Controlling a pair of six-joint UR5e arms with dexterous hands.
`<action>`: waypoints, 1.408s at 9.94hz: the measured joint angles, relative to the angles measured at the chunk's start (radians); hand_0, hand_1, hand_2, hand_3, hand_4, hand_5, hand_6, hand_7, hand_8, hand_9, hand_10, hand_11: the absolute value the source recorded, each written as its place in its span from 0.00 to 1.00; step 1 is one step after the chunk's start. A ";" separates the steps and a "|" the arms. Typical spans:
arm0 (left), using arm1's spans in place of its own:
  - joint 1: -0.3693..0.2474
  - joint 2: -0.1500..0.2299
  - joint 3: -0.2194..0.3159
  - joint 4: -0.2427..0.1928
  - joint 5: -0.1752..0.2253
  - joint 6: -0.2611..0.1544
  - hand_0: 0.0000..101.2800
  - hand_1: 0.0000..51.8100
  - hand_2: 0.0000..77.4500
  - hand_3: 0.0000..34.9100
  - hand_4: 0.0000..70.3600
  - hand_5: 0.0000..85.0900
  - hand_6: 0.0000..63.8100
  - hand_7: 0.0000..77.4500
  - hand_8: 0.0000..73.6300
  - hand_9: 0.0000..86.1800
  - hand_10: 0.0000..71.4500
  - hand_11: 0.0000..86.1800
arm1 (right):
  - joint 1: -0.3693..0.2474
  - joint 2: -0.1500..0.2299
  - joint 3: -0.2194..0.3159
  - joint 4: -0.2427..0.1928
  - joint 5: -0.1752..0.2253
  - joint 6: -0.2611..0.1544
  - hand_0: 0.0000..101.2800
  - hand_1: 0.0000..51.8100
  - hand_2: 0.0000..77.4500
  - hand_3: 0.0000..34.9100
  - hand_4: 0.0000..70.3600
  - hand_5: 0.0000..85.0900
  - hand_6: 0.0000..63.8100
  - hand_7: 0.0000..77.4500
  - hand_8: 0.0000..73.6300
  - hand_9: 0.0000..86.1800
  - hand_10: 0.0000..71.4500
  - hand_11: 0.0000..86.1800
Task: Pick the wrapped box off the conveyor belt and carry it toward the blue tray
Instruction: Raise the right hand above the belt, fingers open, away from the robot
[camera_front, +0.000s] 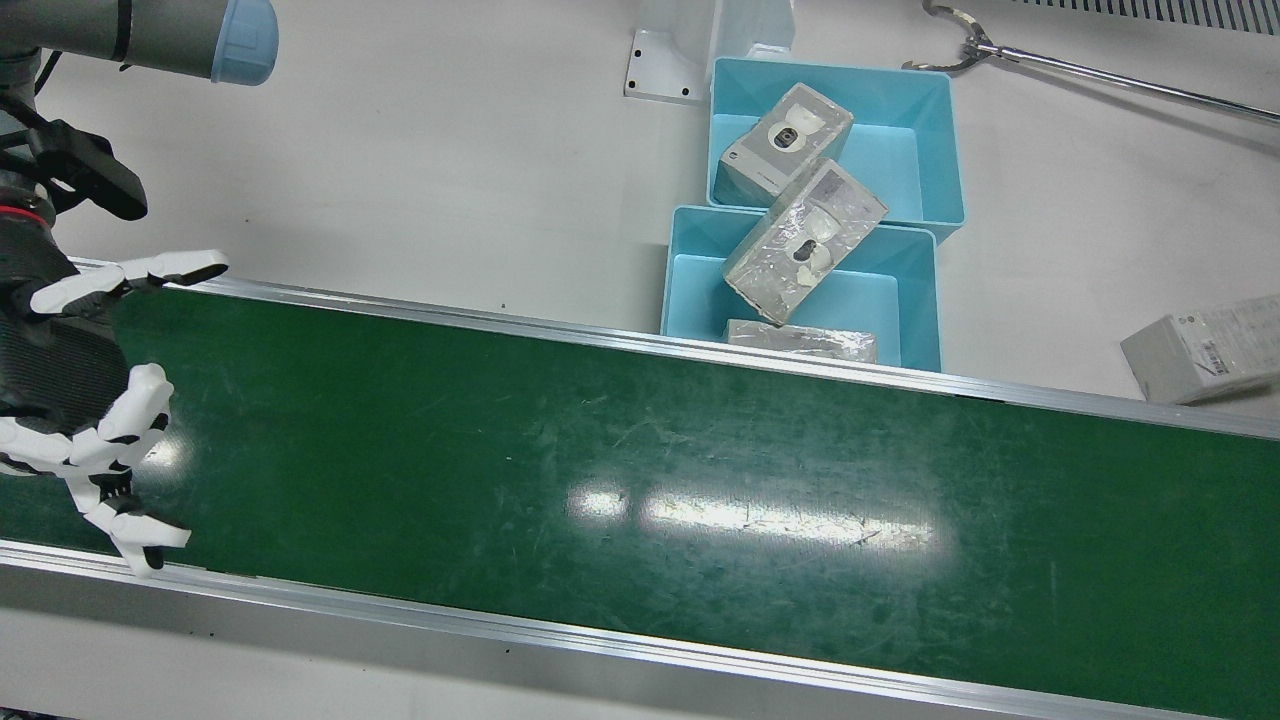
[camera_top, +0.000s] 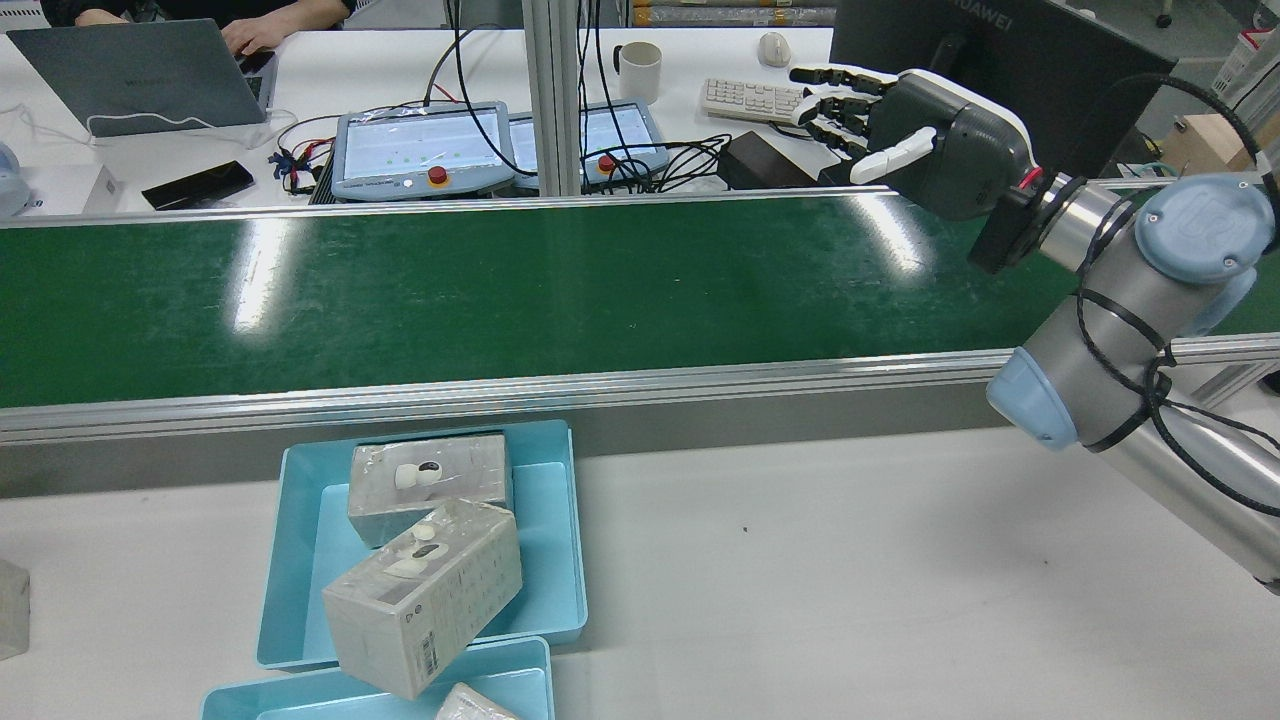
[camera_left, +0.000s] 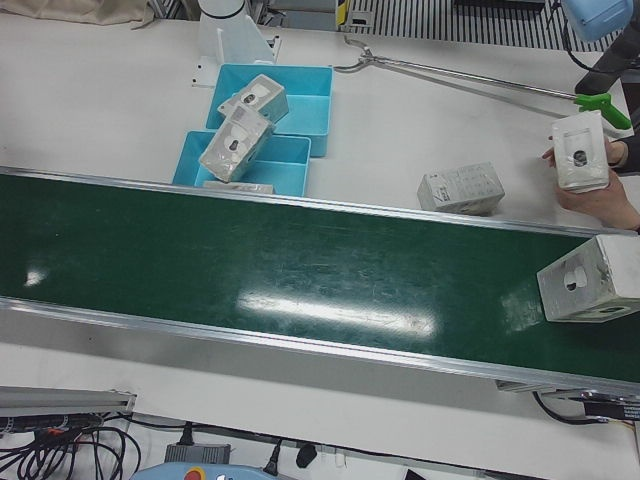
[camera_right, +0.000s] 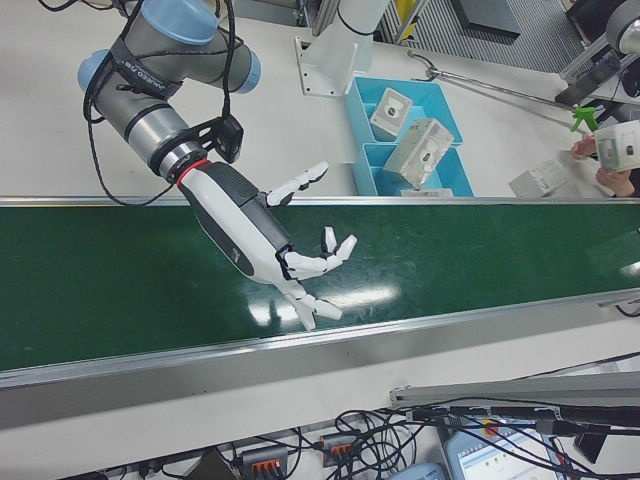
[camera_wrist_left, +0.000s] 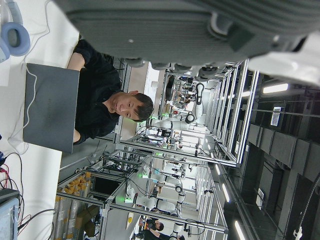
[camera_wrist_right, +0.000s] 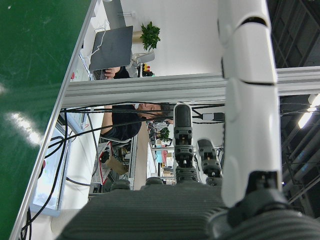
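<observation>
A wrapped white box (camera_left: 590, 280) lies on the green conveyor belt (camera_left: 300, 270) at its far right end in the left-front view. My right hand (camera_front: 70, 390) hovers over the other end of the belt, open and empty, fingers spread; it also shows in the rear view (camera_top: 920, 125) and the right-front view (camera_right: 265, 245). Two blue trays (camera_front: 870, 300) (camera_front: 900, 130) sit beside the belt's far rail and hold several wrapped boxes (camera_front: 805, 245). Of my left hand (camera_wrist_left: 200, 25) only the dark palm shows, in its own view; its fingers are hidden.
A person's hand holds another box (camera_left: 580, 150) beside the belt's far rail, near its right end. A loose box (camera_left: 460, 188) lies on the white table near the rail. A long metal grabber tool (camera_front: 1080, 70) lies beyond the trays. A white pedestal bracket (camera_front: 665, 65) stands behind them.
</observation>
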 joint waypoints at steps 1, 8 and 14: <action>0.000 0.000 0.000 0.000 0.000 0.000 0.00 0.00 0.01 0.00 0.00 0.01 0.00 0.01 0.01 0.01 0.01 0.00 | -0.003 -0.002 0.000 -0.001 -0.001 -0.003 0.49 0.31 0.11 0.25 0.07 0.12 0.23 0.26 0.00 0.02 0.00 0.02; 0.000 0.000 0.000 0.000 0.000 0.000 0.00 0.00 0.01 0.00 0.00 0.01 0.00 0.01 0.01 0.00 0.01 0.00 | -0.010 -0.068 0.027 -0.006 0.014 -0.031 0.49 0.36 0.18 0.20 0.11 0.17 0.02 0.20 0.00 0.02 0.00 0.02; 0.000 0.000 0.000 0.000 0.000 0.000 0.00 0.00 0.01 0.00 0.00 0.01 0.00 0.01 0.01 0.01 0.01 0.00 | -0.009 -0.113 0.121 -0.076 0.054 -0.030 0.49 0.33 0.13 0.13 0.09 0.19 0.00 0.20 0.00 0.02 0.00 0.02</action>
